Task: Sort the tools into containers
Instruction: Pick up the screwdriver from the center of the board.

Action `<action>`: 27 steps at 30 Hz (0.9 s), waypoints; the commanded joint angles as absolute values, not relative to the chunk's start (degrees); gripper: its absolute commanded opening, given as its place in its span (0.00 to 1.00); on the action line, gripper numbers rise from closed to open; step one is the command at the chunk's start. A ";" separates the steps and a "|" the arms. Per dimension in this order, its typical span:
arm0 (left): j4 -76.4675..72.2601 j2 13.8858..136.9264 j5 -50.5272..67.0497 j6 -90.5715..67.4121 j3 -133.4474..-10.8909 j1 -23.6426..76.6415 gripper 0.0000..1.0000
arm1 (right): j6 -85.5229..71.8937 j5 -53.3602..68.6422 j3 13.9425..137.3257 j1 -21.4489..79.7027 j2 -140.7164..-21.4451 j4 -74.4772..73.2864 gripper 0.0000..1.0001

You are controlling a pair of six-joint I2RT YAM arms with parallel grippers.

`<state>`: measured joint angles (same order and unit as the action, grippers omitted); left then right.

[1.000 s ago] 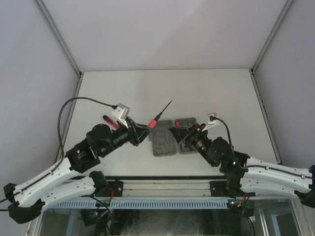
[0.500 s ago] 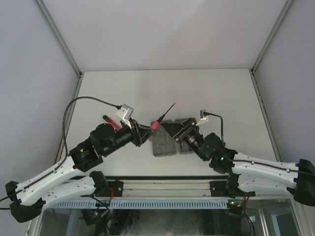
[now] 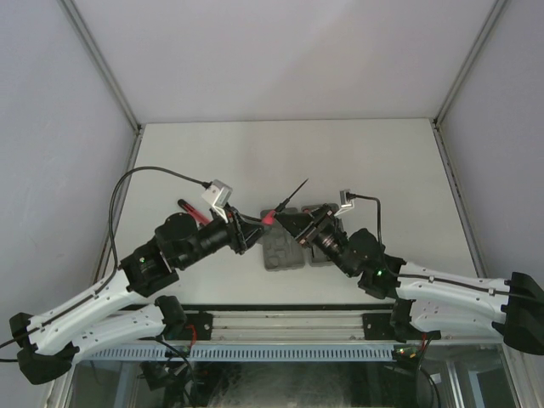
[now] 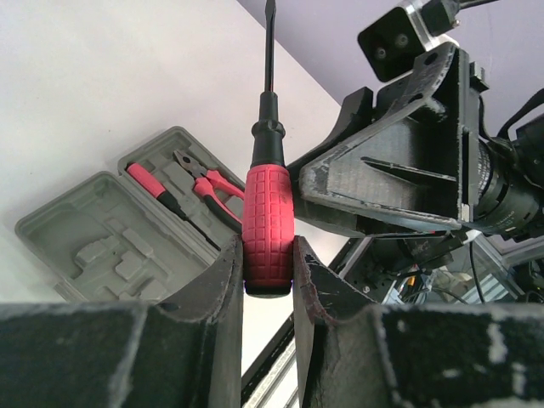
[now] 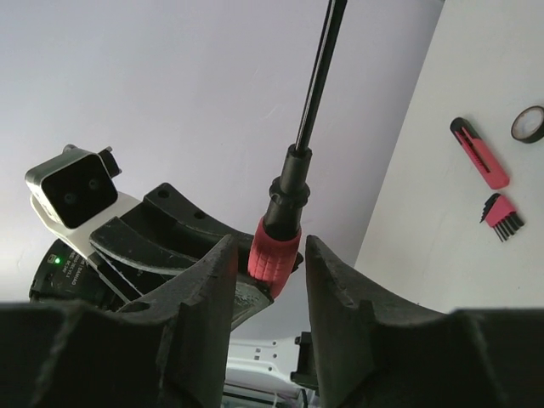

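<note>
The left jaws are closed on the lower end of the red handle of the screwdriver [image 4: 267, 221], and its black shaft points away from them. The right jaws are open. One finger [image 5: 200, 289] stands on each side of the upper end of the same handle, close to the black collar, with a small gap on both sides. So the tool hangs in the air between the two pairs of jaws, and only the left pair holds it.

I think the main danger is timing. If the left jaws let go before the right ones have closed firmly, the screwdriver will fall. The right jaws also sit where the handle becomes narrow, so the grip may slip or tip the shaft. The two pairs are very close together and could knock each other.

Beside the left jaws lies an open tray [image 4: 85, 246] with pliers [image 4: 212, 187] inside. Far beyond the right jaws, a cutter [image 5: 480, 153], hex keys [image 5: 501, 212] and a ring [image 5: 531, 123] wait on the worktop [image 5: 425, 212].
</note>
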<state>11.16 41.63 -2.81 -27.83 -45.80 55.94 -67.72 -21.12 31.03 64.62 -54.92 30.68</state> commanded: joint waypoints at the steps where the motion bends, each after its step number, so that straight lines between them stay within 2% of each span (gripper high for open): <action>1: 7.23 41.63 -0.74 -27.80 -44.74 55.63 0.00 | -69.18 -19.39 32.84 64.23 -55.45 34.48 0.36; 6: 6.63 41.57 0.03 -27.82 -44.34 55.63 0.00 | -68.96 -19.42 32.82 64.17 -55.26 34.75 0.30; 10: 6.42 41.78 0.54 -27.86 -44.15 55.63 0.00 | -68.48 -19.55 32.81 64.12 -55.16 34.90 0.21; 13: 6.42 41.95 0.98 -27.94 -44.23 55.63 0.02 | -68.15 -19.82 32.86 64.07 -55.04 34.26 0.10; 19: 6.64 41.21 1.37 -27.37 -44.16 55.63 0.30 | -65.90 -21.59 32.83 63.49 -52.76 30.03 0.00; 27: 7.18 40.26 1.09 -26.85 -43.95 55.63 0.49 | -61.47 -25.76 32.84 62.86 -47.99 22.98 0.00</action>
<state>9.10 41.17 0.45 -27.75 -44.84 55.75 -65.21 -22.61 31.03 63.31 -50.72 25.71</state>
